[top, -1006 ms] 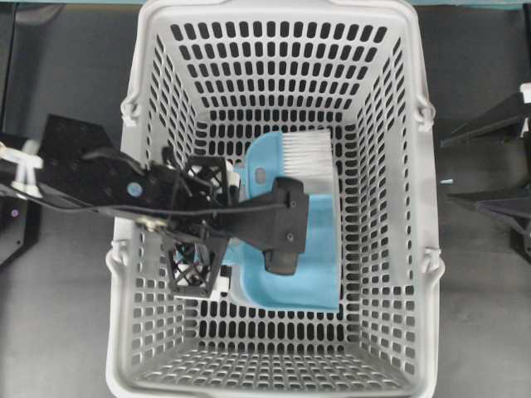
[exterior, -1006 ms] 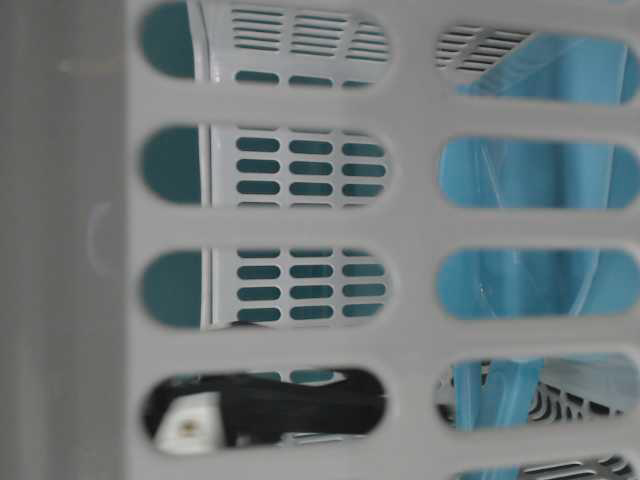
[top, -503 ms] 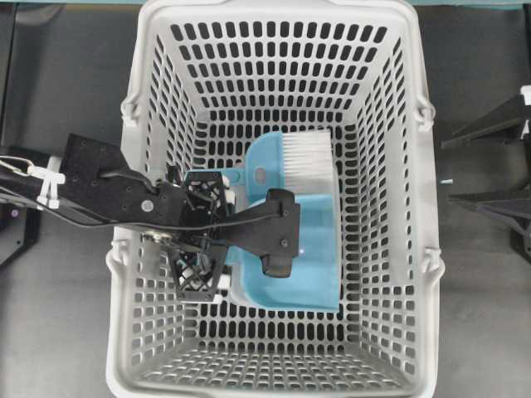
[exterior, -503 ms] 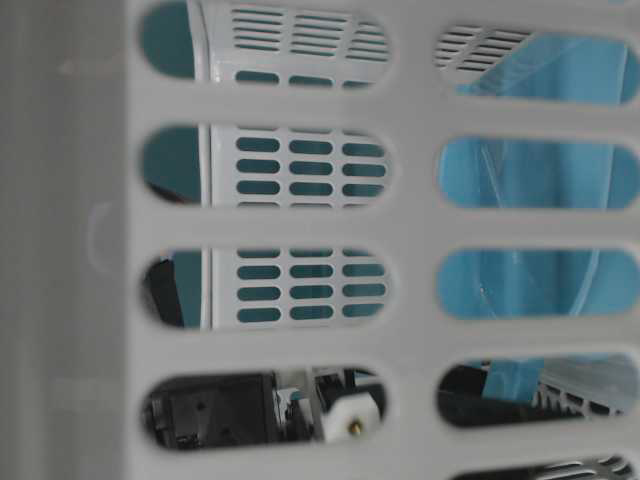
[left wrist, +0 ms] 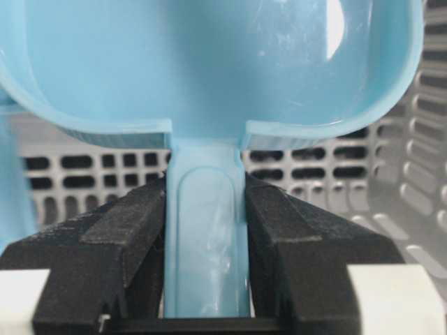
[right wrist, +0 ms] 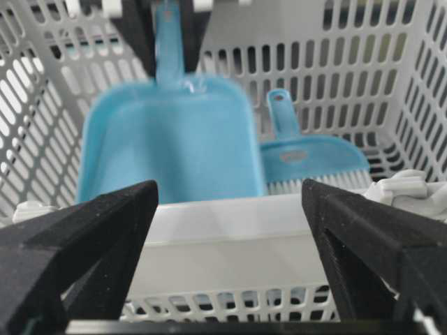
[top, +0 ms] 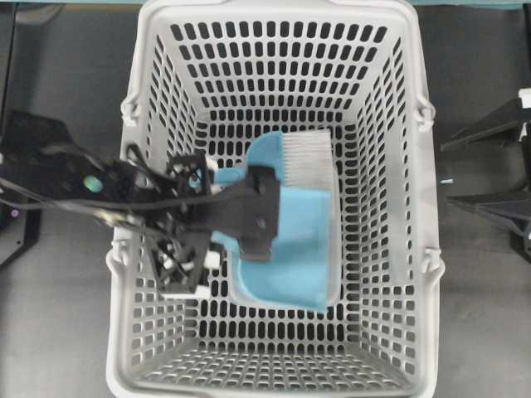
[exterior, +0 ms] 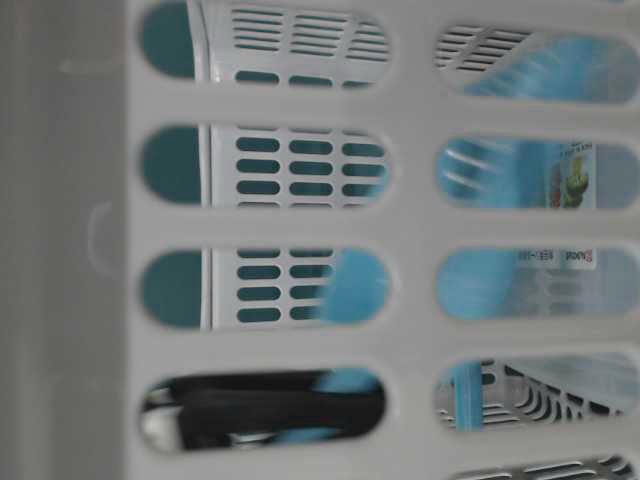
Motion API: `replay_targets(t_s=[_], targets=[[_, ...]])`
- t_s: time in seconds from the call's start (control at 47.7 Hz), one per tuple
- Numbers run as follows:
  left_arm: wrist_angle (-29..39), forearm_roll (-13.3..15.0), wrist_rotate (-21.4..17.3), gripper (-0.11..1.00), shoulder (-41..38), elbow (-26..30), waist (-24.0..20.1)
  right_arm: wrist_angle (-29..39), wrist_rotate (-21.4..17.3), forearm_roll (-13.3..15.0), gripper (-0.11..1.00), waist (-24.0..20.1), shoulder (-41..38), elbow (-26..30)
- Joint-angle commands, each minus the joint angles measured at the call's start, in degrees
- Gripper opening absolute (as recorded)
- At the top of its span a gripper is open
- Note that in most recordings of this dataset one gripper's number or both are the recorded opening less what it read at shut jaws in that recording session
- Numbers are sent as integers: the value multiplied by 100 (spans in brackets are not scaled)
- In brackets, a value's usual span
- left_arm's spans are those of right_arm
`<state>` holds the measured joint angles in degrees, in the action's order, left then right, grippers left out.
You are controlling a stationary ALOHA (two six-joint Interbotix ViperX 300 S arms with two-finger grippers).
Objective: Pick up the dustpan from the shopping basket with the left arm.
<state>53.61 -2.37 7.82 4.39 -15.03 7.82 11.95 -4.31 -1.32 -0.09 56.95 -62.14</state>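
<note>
The thin handle of the dustpan (left wrist: 205, 230) is clamped between the fingers of the left gripper (left wrist: 205, 279) inside the shopping basket (top: 158, 50). Beyond the scoop a brush (top: 305, 156) is seen. The right gripper (right wrist: 230, 237) is held wide apart outside.

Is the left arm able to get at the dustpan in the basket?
Yes, it looks so: the left gripper is already shut on the dustpan's handle inside the basket, with nothing between them.

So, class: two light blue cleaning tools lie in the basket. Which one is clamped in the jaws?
The dustpan, gripped by its thin handle; the hand brush with white bristles lies free beside it.
</note>
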Motion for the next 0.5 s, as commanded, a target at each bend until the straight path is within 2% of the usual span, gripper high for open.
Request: replay_targets(t_s=[0.0, 0.252, 0.482], targets=[[-123, -18, 18, 28, 378, 202, -123, -88, -9, -18, 79, 0, -35, 44], [-659, -18, -26, 28, 1072, 360, -448, -105, -9, -18, 79, 0, -26, 18], [-1345, -26, -53, 28, 1652, -9, -501, -105, -9, -18, 79, 9, 9, 18]])
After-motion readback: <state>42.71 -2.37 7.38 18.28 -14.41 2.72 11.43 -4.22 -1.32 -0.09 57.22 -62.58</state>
